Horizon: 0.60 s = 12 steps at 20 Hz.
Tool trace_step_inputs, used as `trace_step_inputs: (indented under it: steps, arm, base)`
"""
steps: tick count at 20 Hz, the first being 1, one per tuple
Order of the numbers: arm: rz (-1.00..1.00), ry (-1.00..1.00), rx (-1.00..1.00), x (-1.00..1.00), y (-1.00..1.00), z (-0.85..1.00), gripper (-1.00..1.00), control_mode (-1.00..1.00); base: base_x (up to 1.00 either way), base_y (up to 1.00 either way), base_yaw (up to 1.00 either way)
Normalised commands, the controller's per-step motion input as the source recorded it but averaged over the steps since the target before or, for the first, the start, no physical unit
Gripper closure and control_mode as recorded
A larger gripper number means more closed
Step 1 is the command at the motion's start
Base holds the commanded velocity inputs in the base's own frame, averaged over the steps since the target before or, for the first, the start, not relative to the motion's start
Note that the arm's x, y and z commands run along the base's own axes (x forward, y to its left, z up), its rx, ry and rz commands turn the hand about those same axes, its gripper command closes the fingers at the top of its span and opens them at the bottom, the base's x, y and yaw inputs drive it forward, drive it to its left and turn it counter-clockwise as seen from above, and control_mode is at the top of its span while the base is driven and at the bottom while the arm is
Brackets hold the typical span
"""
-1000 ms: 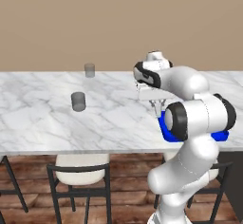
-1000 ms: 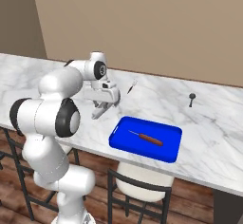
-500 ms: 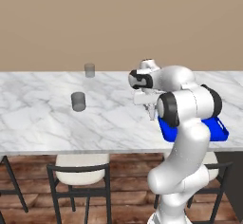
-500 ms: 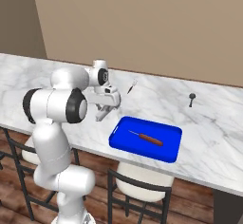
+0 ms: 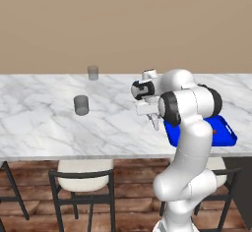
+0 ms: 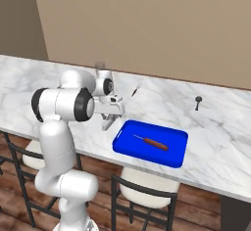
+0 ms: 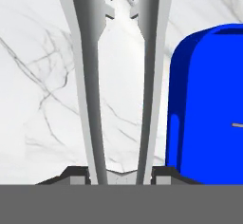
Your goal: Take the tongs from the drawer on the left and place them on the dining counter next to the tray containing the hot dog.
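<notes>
Tongs (image 7: 121, 76) between pincer (image 7: 121, 174) fingers, seemingly clamped, beside tray (image 7: 209, 99).

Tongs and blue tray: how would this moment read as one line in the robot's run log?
stage: placing | gripper: shut on tongs | tongs: above dining counter, beside tray | hot dog: in tray

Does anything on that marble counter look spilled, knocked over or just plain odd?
Nothing stands out. The two grey cups stand upright, the hot dog lies inside the blue tray, and nothing is spilled on the dining counter. The end effector holds the tongs beside the tray.
</notes>
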Motion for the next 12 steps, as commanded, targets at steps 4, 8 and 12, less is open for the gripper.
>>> trace_step_inputs:
  steps: [4, 8, 12]
  arm:
    - [0.00, 0.00, 0.00, 0.00, 0.00, -0.37, 1.00, -1.00]
    - [0.00, 0.00, 0.00, 0.00, -0.01, -0.32, 1.00, -1.00]
    - [0.00, 0.00, 0.01, 0.00, -0.17, -0.17, 1.00, -1.00]
  base:
    - [0.00, 0.00, 0.00]
    - [0.00, 0.00, 0.00]
    - [0.00, 0.00, 0.00]
